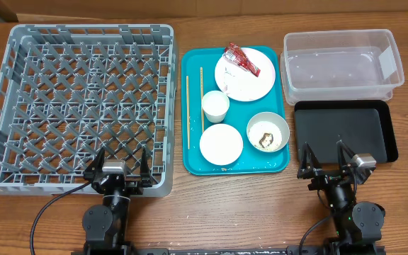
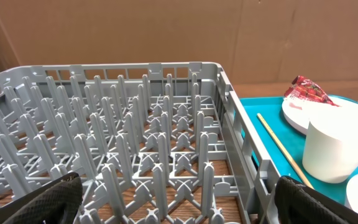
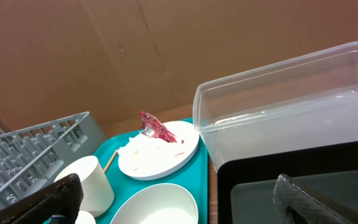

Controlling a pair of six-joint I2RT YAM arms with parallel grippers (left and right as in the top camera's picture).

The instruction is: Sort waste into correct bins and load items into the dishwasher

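Observation:
The grey dish-rack crate (image 1: 83, 99) is empty at the left. On the teal tray (image 1: 190, 159) lie the plate (image 1: 250, 85) with the red-and-white wrapper (image 1: 241, 59), a white cup (image 1: 215, 106), an empty bowl (image 1: 221, 144), a bowl (image 1: 268, 132) holding a brown food lump, and two chopsticks (image 1: 187, 95). The clear tub (image 1: 342, 60) and black tray (image 1: 344, 131) sit at the right. My left gripper (image 1: 120, 164) is open and empty at the crate's near edge (image 2: 173, 199). My right gripper (image 1: 329, 159) is open and empty at the black tray's near edge (image 3: 179, 199).
The left wrist view shows the crate's pegs (image 2: 135, 124) ahead and the cup (image 2: 334, 146) to the right. The right wrist view shows the tub (image 3: 291, 99), black tray (image 3: 303, 186), plate (image 3: 160, 155) and wrapper (image 3: 157, 129). A cardboard wall stands behind.

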